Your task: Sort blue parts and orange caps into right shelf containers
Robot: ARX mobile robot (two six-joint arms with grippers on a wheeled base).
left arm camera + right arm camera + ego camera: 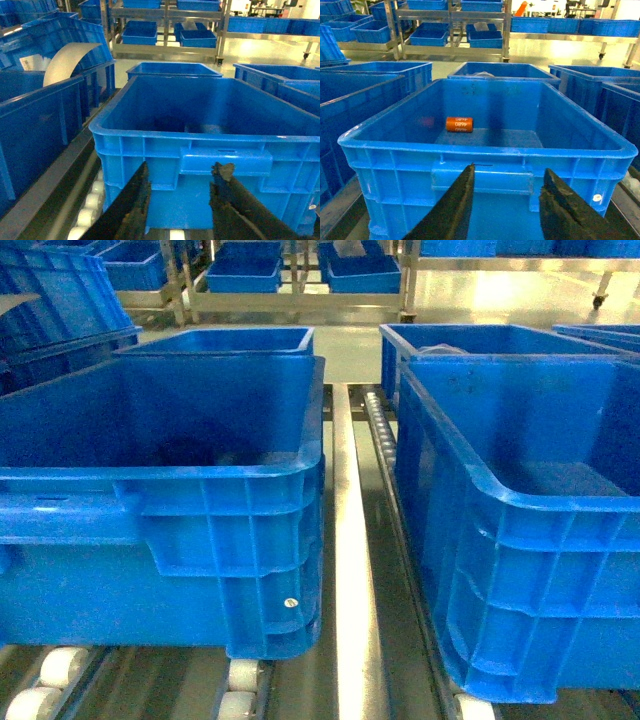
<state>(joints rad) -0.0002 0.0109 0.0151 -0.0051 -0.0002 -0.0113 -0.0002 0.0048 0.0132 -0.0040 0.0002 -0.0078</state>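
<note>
Two blue containers stand side by side on the shelf (pixel 352 540), a left one (pixel 160 530) and a right one (pixel 520 540). An orange cap (pixel 459 124) with dark print lies on the floor of the container (pixel 485 150) that fills the right wrist view. My right gripper (pixel 509 171) is open, just short of that container's near wall, with nothing between its fingers. My left gripper (pixel 184 172) is open too, facing the near wall of the other container (pixel 200 145), which holds a dark blue part. Other blue parts are out of view. Neither gripper shows in the head view.
More blue crates stand behind (pixel 225 340) and to the sides (pixel 365 95). White rollers (pixel 60 670) run under the crates. A curved white sheet (pixel 65 60) sticks out of a crate on the left. Steel racks with crates (pixel 245 280) line the far side of the floor.
</note>
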